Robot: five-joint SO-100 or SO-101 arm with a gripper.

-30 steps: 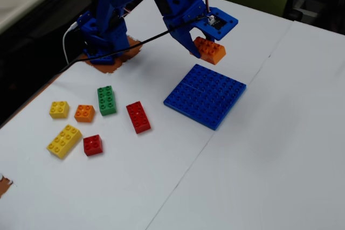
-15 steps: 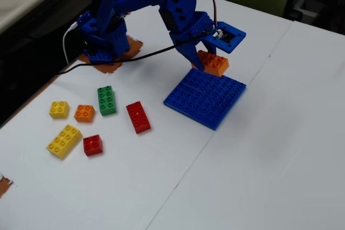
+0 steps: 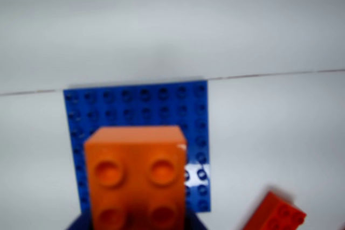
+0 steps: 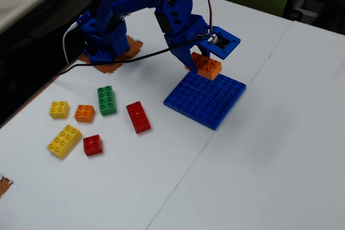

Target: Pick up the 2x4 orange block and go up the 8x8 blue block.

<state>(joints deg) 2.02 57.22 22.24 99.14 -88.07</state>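
Note:
My gripper (image 4: 198, 63) is shut on the 2x4 orange block (image 4: 207, 66) and holds it over the far edge of the 8x8 blue block (image 4: 206, 98); whether it touches the plate I cannot tell. In the wrist view the orange block (image 3: 135, 176) fills the lower middle, studs toward the camera, with the blue plate (image 3: 135, 103) behind it. Only dark blue bits of the gripper (image 3: 137, 224) show at the bottom edge.
Loose bricks lie left of the plate in the fixed view: a red 2x4 (image 4: 138, 117), green 2x4 (image 4: 107, 100), small orange 2x2 (image 4: 84, 113), yellow 2x2 (image 4: 59, 109), yellow 2x4 (image 4: 64, 140), red 2x2 (image 4: 92, 145). The red 2x4 (image 3: 275, 214) shows in the wrist view. The arm base (image 4: 102, 41) stands at back left.

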